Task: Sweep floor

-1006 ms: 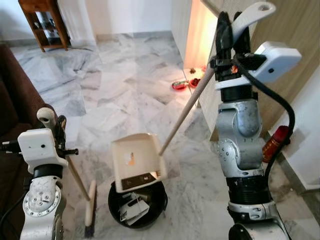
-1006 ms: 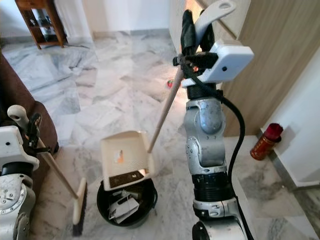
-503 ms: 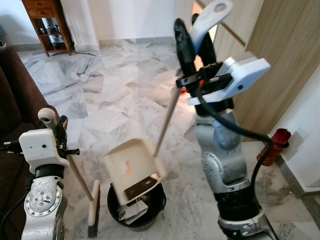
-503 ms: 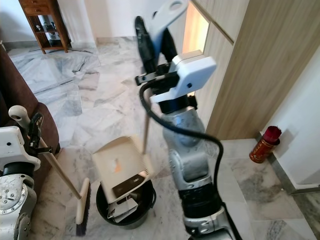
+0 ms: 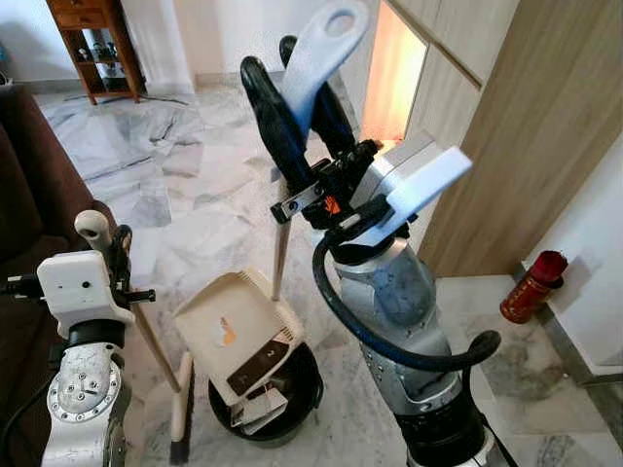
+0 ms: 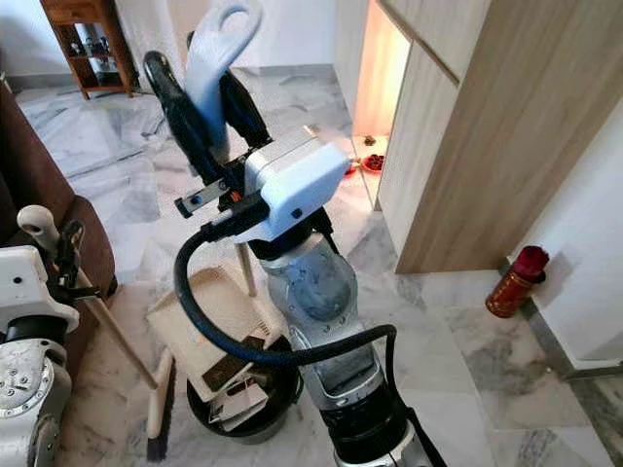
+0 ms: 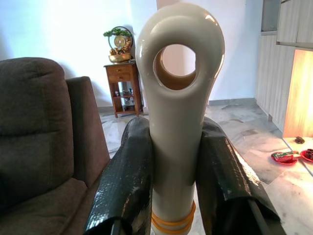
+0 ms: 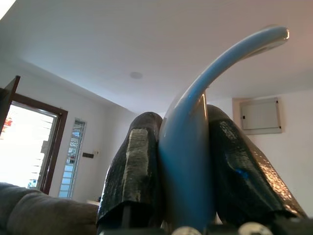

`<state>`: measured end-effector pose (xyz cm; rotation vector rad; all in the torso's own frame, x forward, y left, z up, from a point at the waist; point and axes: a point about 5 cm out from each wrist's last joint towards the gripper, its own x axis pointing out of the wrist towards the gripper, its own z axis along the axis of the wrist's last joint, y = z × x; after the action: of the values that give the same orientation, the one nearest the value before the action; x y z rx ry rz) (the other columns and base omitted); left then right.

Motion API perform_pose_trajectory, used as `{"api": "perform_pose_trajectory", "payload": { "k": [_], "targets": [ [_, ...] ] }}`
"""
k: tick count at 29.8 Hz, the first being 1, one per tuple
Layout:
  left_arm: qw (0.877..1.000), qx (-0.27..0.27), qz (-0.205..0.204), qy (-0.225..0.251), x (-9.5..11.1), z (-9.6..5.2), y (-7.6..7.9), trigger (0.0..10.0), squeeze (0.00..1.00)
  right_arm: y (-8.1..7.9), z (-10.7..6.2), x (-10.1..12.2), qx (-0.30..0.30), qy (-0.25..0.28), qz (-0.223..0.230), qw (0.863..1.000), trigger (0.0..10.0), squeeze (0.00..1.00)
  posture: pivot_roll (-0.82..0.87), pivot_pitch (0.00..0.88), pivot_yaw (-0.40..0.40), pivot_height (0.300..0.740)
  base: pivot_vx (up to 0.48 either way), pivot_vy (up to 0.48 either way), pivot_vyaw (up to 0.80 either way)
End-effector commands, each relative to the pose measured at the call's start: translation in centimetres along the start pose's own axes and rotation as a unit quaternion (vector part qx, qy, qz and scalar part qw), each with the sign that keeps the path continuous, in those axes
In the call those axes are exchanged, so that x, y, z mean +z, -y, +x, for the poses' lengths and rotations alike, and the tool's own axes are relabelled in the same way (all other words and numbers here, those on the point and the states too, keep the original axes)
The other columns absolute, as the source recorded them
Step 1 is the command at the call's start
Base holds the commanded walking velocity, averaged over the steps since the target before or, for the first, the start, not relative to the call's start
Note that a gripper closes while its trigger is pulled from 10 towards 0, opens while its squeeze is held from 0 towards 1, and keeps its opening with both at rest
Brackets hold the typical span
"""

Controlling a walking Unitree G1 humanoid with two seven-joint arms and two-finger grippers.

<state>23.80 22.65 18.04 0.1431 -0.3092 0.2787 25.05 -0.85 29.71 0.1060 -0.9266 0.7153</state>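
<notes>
Clamped on the pale looped handle (image 5: pixel 321 49) of the dustpan, the right gripper (image 5: pixel 297 107) is raised high, its two black fingers (image 8: pixel 139 171) pressing the handle from both sides. From that handle a wooden pole (image 5: pixel 280 258) runs down to the dustpan (image 5: pixel 238 331), which hangs tilted over a black bin (image 5: pixel 292 409) (its lower edge sits at the bin's rim, and there are scraps of paper (image 5: pixel 255 413) inside the bin).

To the left, the left gripper (image 7: pixel 173 161) is closed around the cream handle (image 7: pixel 178 98) of the broom, gripping just below the ring at its top. The broom (image 5: pixel 156 355) slants down from that grip, and its brush head (image 5: pixel 180 418) rests on the marble floor (image 5: pixel 204 185), just beside the bin.

A dark sofa (image 5: pixel 24 214) stands along the left, behind the left arm. Farther back a wooden shelf (image 5: pixel 92 44) stands against the wall. On the right are wood-panelled doors (image 5: pixel 516 126), with a red bottle (image 5: pixel 531 287) standing on the floor near the white wall. Some red dishes (image 6: pixel 370 163) lie on the floor by the lit opening.
</notes>
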Motion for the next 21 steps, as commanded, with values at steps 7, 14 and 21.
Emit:
{"api": "perform_pose_trajectory", "payload": {
  "k": [7, 14, 21],
  "targets": [
    [0.999, 0.0, 0.002, 0.032, 1.1, 0.0, -0.2, 10.0, 0.0, -1.3, 0.4, 2.1, 0.033, 0.053, -0.023, 0.998, 10.0, 0.0, 0.06, 0.077, 0.013, 0.74, 0.0, 0.0, 0.0],
    [0.999, -0.001, 0.001, 0.032, 1.1, 0.0, -0.1, 10.0, 0.0, -1.5, 0.3, 2.1, 0.037, 0.056, -0.043, 0.997, 10.0, 0.0, 0.06, 0.08, 0.012, 0.74, 0.0, 0.0, 0.0],
    [1.0, -0.002, 0.0, 0.031, 1.0, 0.0, 0.0, 10.0, 0.0, -1.7, 0.1, 1.9, 0.053, 0.057, -0.085, 0.993, 10.0, 0.0, 0.06, 0.081, 0.012, 0.74, 0.0, 0.0, 0.0]
  ]
}}
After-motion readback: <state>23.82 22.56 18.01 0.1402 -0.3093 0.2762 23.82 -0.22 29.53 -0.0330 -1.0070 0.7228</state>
